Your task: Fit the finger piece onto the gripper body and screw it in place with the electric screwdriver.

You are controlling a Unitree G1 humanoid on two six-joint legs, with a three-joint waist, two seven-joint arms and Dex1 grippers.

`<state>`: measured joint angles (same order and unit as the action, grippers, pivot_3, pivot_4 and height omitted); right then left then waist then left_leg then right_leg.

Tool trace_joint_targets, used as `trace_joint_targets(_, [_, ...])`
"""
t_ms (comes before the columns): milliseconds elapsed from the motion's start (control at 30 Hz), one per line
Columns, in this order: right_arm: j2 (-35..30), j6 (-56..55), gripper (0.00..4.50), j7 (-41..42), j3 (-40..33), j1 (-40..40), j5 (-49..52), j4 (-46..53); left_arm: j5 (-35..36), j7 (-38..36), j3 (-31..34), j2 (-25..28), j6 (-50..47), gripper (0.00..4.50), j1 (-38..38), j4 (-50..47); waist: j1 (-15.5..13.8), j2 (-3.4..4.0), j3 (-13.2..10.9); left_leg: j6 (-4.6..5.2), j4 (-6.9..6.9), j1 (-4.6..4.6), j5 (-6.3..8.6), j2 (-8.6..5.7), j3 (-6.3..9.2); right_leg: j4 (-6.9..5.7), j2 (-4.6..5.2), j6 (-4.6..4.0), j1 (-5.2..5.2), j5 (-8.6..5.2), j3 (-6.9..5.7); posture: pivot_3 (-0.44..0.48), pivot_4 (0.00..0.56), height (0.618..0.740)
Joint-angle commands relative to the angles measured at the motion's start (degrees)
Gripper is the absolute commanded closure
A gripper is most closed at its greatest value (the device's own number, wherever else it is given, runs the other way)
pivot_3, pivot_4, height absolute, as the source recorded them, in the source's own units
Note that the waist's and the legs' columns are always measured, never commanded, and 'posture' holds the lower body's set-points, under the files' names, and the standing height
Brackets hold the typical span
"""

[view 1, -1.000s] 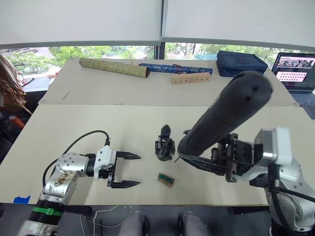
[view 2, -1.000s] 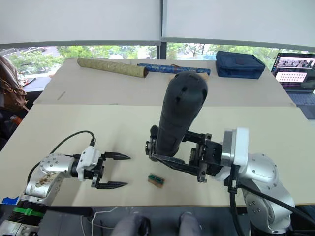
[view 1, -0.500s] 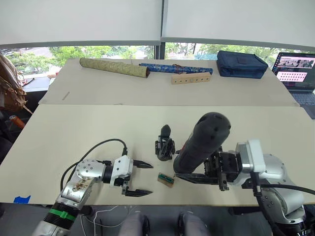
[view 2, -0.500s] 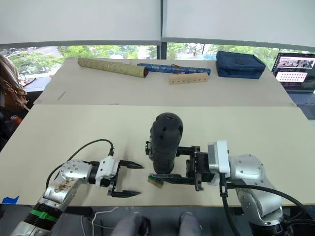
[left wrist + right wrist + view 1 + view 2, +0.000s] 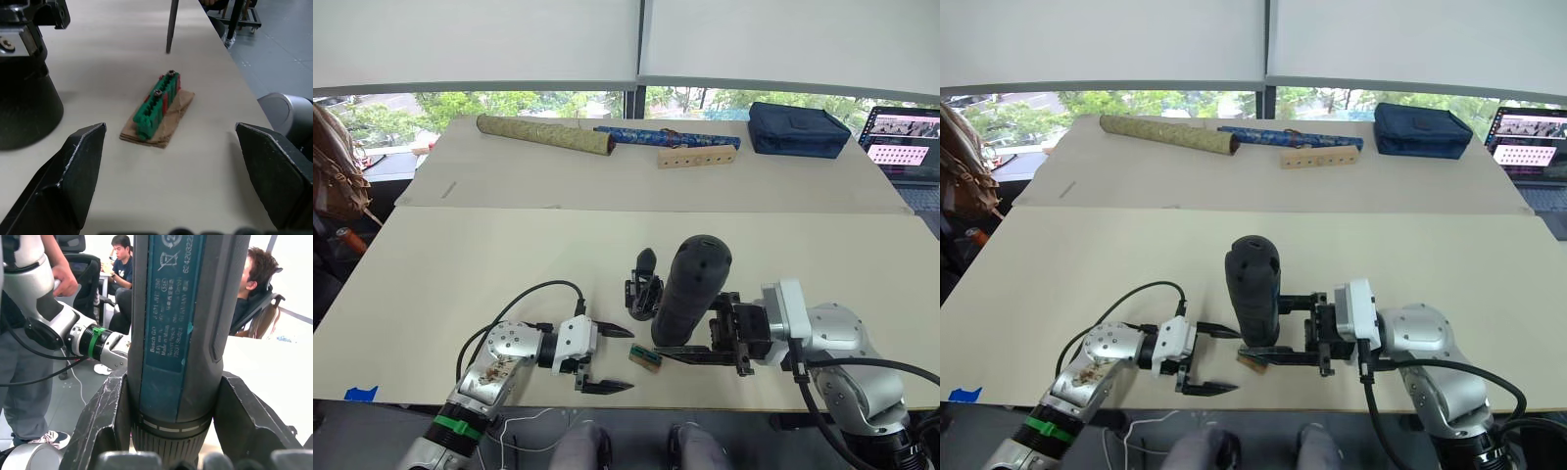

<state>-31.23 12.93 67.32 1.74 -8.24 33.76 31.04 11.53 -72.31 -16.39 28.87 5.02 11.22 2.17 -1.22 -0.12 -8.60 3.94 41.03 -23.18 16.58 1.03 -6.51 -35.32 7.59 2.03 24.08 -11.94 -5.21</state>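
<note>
Nearest the robot, along the table's (image 5: 431,264) near edge, the left gripper (image 5: 604,358) lies low with its two fingers spread wide apart and nothing between them. In the left wrist view those fingers frame a small tan-and-green block (image 5: 159,110) that rests on the tabletop just ahead of them, untouched.

Just right of that block, the right gripper (image 5: 690,351) has its fingers closed around the electric screwdriver (image 5: 690,287), gripping it near the lower end. The tool stands roughly upright, rounded end up and leaning slightly; the right wrist view shows the fingers pressed against both sides of its barrel (image 5: 171,333). A thin metal shaft, probably its bit (image 5: 171,24), comes down toward the table just beyond the block in the left wrist view.

Directly behind the screwdriver, a little farther from the near edge, the gripper body (image 5: 644,290) sits on the table with a pointed black finger sticking up. I cannot tell whether that is the finger piece already seated or a separate part.

As I judge it, the screwdriver is in hand, but the driving, and possibly the fitting, appears to remain.

On the far table lie an olive rolled tube (image 5: 544,134), a wooden block with holes (image 5: 697,157), a dark blue bag (image 5: 799,127) and a laptop (image 5: 904,137) at the far right corner.
</note>
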Motion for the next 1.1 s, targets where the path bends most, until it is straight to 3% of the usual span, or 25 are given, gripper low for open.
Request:
trace_joint_targets(33, [-0.3,-2.2,2.56,-0.1,-0.1,-0.8,0.7,1.3,-1.2,0.6,-2.1,-1.1,0.1,0.0,0.0,1.6,-0.1,0.0,0.0,0.01,0.01,0.0,0.0,0.0,0.0,0.0,0.01,0.0,0.0,0.0,0.0,0.0,0.15,0.74])
trace_joint_targets(1100, [-1.3,-2.5,2.56,-0.4,-0.1,-0.1,0.5,1.1,-2.6,0.5,-4.4,-2.7,0.2,0.0,0.2,3.7,-1.0,0.05,0.0,0.19,0.11,0.01,0.11,-0.09,0.01,0.02,0.16,0.03,-0.07,0.01,-0.01,0.0,0.15,0.74])
